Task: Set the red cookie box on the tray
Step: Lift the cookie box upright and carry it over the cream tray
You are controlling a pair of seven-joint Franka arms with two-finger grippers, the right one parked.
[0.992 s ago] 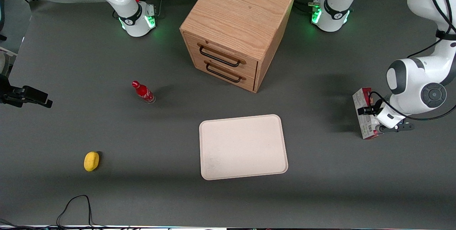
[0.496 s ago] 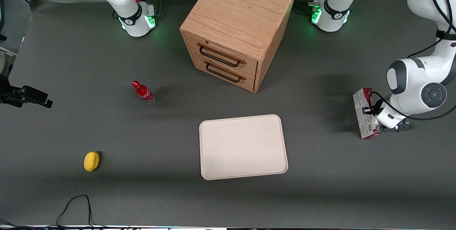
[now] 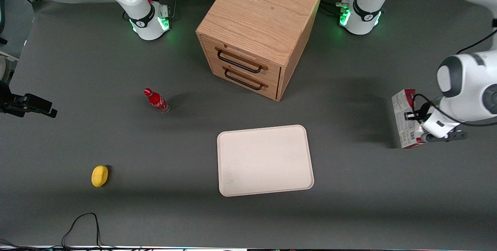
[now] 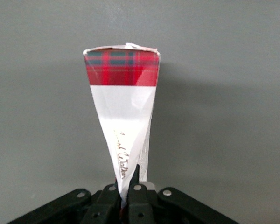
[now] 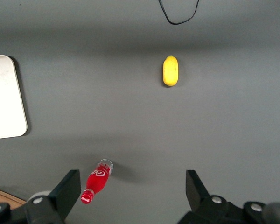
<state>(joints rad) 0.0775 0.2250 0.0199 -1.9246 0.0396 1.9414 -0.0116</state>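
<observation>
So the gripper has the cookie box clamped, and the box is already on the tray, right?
Not on the tray. The front view shows the cookie box clamped in the gripper near the working arm's end of the table, well apart from the tray, which holds nothing.

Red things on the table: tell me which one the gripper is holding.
The red cookie box, a long carton at the working arm's end of the table, clamped in the gripper. The other red thing, the small red bottle, stands untouched toward the parked arm's end.
</observation>
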